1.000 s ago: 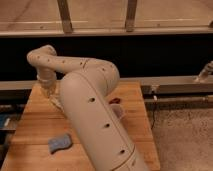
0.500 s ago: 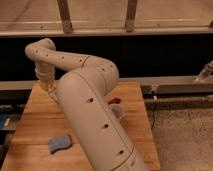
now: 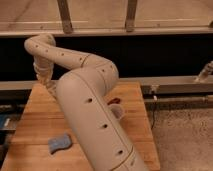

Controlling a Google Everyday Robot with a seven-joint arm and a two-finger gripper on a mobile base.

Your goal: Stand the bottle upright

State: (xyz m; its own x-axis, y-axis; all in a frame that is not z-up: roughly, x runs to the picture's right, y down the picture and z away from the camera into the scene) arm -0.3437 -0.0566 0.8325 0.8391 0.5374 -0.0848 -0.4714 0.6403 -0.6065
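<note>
Cream-coloured arm [image 3: 95, 120] fills the middle of your view: it rises from the bottom edge, bends at an elbow over the table's far half, runs left, then drops at the far-left corner. Gripper [image 3: 50, 90] sits at the end of that drop, high over the far-left edge of the wooden table [image 3: 30, 125], mostly tucked behind the forearm. Its fingers are closed, and you cannot tell from here whether anything is between them. Bottle: you cannot make it out, since the arm's bulk covers the table's centre and blocks your line to whatever lies there. Note what stands around. A blue-grey cloth-like pad [image 3: 60, 143] lies flat on the near-left part of the table, just beside the arm's lower link. Right of the arm, a translucent cup [image 3: 118, 111] stands close against it, partly hidden, with a small red item [image 3: 114, 101] just behind it toward the far edge. Behind the table runs a grey metal rail [image 3: 175, 85] under a dark band. Right of the table is speckled grey floor [image 3: 185, 140].
</note>
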